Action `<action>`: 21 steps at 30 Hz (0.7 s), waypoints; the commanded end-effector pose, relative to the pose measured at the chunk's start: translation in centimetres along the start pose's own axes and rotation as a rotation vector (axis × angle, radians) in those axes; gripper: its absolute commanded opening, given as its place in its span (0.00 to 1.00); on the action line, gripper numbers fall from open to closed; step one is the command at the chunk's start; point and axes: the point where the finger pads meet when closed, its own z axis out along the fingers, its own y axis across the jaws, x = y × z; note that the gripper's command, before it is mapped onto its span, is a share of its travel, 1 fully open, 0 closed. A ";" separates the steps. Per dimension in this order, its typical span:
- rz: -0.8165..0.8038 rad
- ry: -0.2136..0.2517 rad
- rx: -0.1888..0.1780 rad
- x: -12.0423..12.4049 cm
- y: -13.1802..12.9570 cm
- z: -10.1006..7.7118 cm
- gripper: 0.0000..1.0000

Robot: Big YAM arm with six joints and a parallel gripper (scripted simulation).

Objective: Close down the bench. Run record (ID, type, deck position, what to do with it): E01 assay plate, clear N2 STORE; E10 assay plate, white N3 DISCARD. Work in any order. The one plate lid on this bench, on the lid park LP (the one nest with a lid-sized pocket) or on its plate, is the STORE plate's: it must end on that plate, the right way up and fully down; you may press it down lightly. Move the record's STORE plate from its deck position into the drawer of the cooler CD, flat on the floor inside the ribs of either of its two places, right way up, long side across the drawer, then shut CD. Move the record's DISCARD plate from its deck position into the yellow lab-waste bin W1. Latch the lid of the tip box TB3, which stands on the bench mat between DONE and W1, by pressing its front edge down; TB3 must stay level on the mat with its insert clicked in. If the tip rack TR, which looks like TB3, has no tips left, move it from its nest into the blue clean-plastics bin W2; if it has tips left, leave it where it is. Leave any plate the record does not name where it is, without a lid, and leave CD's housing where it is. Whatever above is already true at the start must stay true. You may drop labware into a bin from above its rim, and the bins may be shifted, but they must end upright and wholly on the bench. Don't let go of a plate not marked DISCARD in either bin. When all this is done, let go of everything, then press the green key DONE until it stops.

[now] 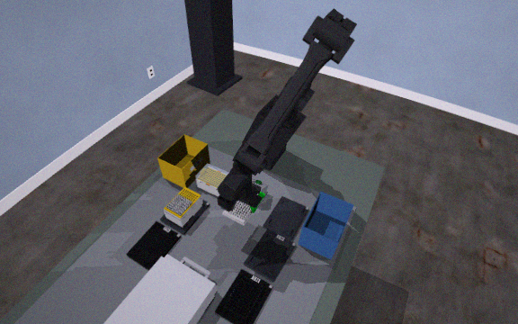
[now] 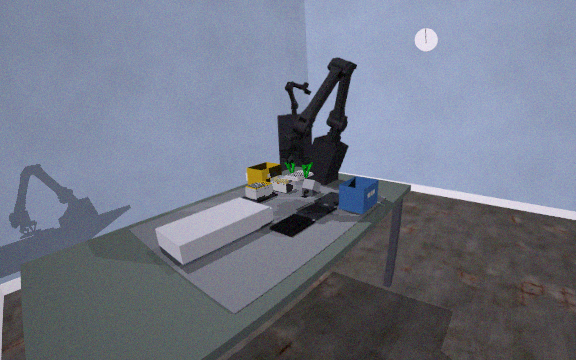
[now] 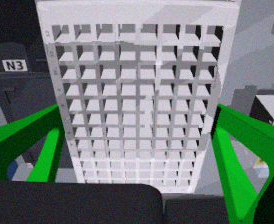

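Note:
My gripper point(image 1: 242, 203) is shut on the white assay plate point(image 1: 240, 211), gripping it across its short width. It holds the plate above the bench mat, between the tip box and the dark nests. In the wrist view the plate point(image 3: 137, 90) fills the middle, wells up, between my green fingers. The N3 label point(image 3: 13, 64) shows below it at the left. The yellow bin W1 point(image 1: 183, 160) stands open to the far left of the plate. The tip box TB3 point(image 1: 211, 178) stands beside the bin. In the exterior view the plate point(image 2: 298, 175) hangs between the green fingers.
The tip rack TR point(image 1: 183, 205) sits on its nest left of my gripper. The blue bin W2 point(image 1: 326, 223) stands at the right. Dark nests point(image 1: 270, 252) lie in a row beside it. The white cooler CD point(image 1: 165, 297) is at the front.

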 end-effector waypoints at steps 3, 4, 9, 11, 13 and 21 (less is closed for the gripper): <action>-0.010 -0.013 -0.004 -0.1 -1.6 -0.1 0.00; -0.008 -0.008 -0.004 0.1 -1.8 -0.1 0.00; -0.016 -0.027 -0.004 -0.2 -2.9 -0.5 0.00; -0.014 -0.023 -0.004 0.2 -3.5 -0.3 0.00; -0.009 -0.011 -0.004 0.9 -4.1 -0.2 0.00; -0.008 -0.006 -0.004 1.5 -5.6 0.0 0.00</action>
